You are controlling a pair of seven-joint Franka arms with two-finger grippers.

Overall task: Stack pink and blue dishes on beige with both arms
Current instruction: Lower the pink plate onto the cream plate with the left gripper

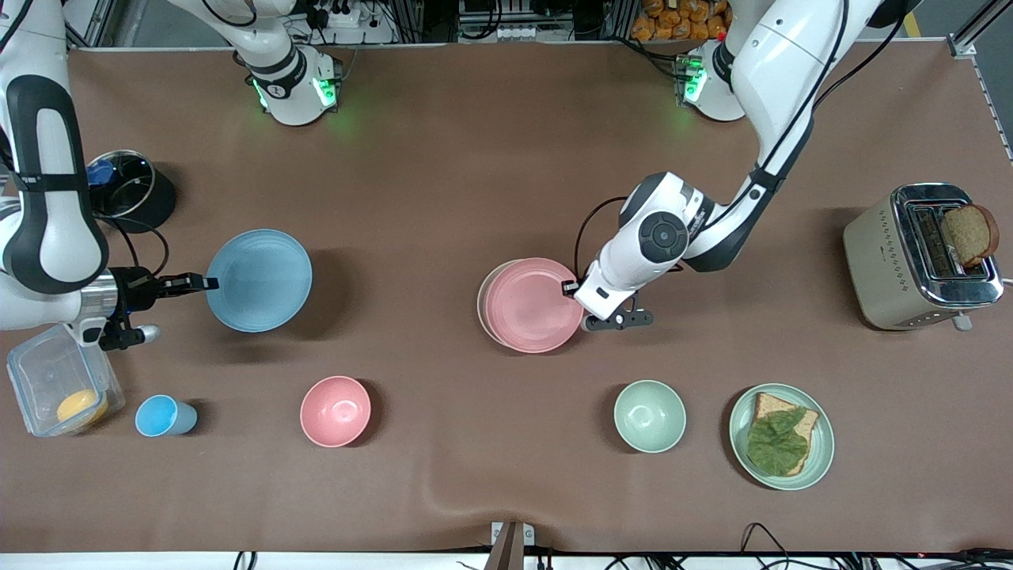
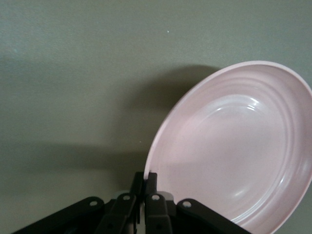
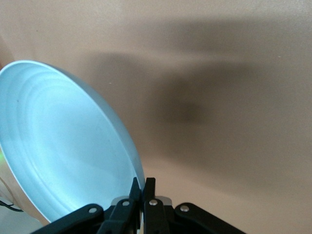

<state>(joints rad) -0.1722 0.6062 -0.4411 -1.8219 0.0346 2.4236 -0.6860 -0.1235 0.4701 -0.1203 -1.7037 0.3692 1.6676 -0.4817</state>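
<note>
The pale pink plate is over the beige plate, which shows only as a thin crescent at its edge toward the right arm's end. My left gripper is shut on the pink plate's rim. In the left wrist view the pink plate tilts up from the left gripper; whether it touches the beige plate I cannot tell. Toward the right arm's end, the light blue plate hangs above the table, casting a shadow. My right gripper is shut on its rim, as the blue plate in the right gripper shows.
Nearer the front camera stand a blue cup, a deep pink bowl, a green bowl and a green plate with a sandwich. A clear container and a black pot flank the right arm. A toaster stands at the left arm's end.
</note>
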